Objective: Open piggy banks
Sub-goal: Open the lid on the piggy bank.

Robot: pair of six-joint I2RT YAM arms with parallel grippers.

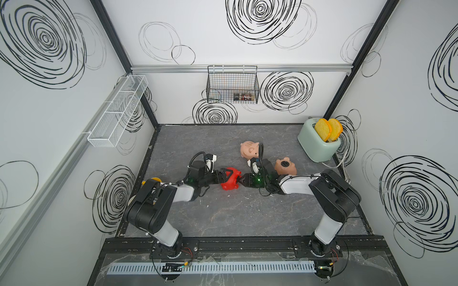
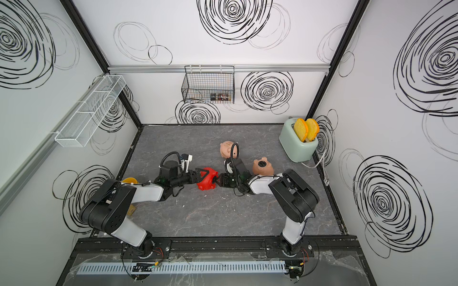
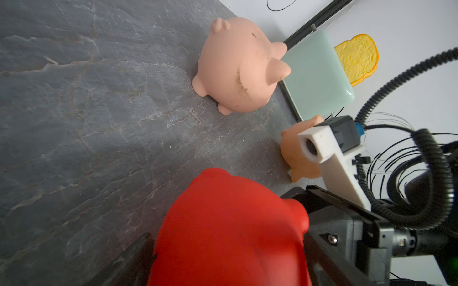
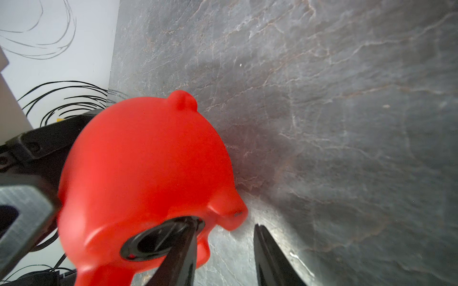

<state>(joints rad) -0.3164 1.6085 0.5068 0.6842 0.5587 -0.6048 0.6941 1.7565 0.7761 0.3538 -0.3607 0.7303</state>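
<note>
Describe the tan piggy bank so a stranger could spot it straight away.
Find the mint-green toaster in the table's far right corner. Just in front of it, beside the right arm, lies the tan piggy bank. Unlike the pink one and the red one, it is on its back, black belly ring facing up.

my left gripper (image 1: 225, 176) and right gripper (image 1: 241, 180) are black. the red piggy bank (image 1: 230, 180) is plain bright red with a black belly plug (image 4: 153, 244). the pale pink piggy bank (image 1: 248, 149) and the peach-tan piggy bank (image 1: 286, 168) are plain too. the table (image 1: 223, 215) is dark grey with pale veins; the toaster (image 1: 313, 146) mint green, its toast (image 1: 323, 128) yellow; the walls (image 1: 198, 24) white with black scribbled spirals.
</note>
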